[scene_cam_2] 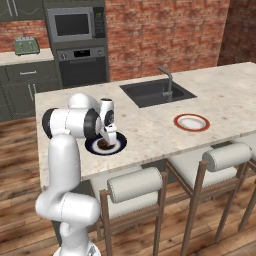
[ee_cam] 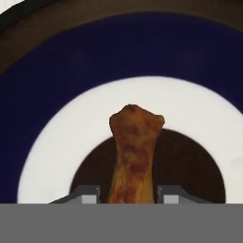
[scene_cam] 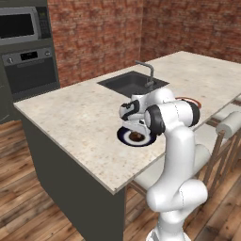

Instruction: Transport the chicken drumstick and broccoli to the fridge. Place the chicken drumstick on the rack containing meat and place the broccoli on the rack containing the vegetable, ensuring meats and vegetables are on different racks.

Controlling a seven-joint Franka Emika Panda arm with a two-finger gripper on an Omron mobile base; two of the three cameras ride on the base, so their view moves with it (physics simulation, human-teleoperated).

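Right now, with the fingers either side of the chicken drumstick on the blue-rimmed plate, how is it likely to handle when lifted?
The chicken drumstick looks stiff, a bony shaft flaring to a knob, so it probably will not sag. Its rounded, tapering sides may let it slip or twist between the narrow fingertips. It looks small against the plate, so it is likely light; a nudge might slide it over the smooth glaze.

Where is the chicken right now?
The drumstick lies on the blue-rimmed plate near the counter's front edge, between the gripper's fingertips.
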